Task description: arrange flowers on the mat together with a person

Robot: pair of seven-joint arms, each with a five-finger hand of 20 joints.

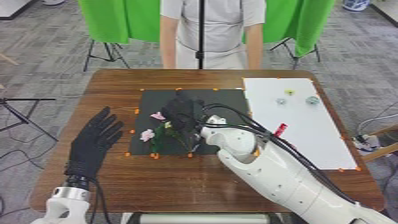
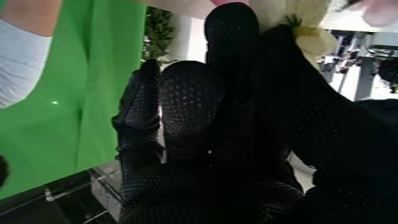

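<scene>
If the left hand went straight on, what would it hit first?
For the left hand, the way looks free across the table, left of the dark mat; its height is hard to judge.

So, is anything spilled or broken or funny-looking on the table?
I can't see any spill or break. The oddest thing is a small red thing lying aslant on the white mat, away from the pink flowers. It's too small to name.

Left hand point(image 1: 91, 145) open (relaxed), right arm point(image 1: 286, 181) outstretched.
</scene>
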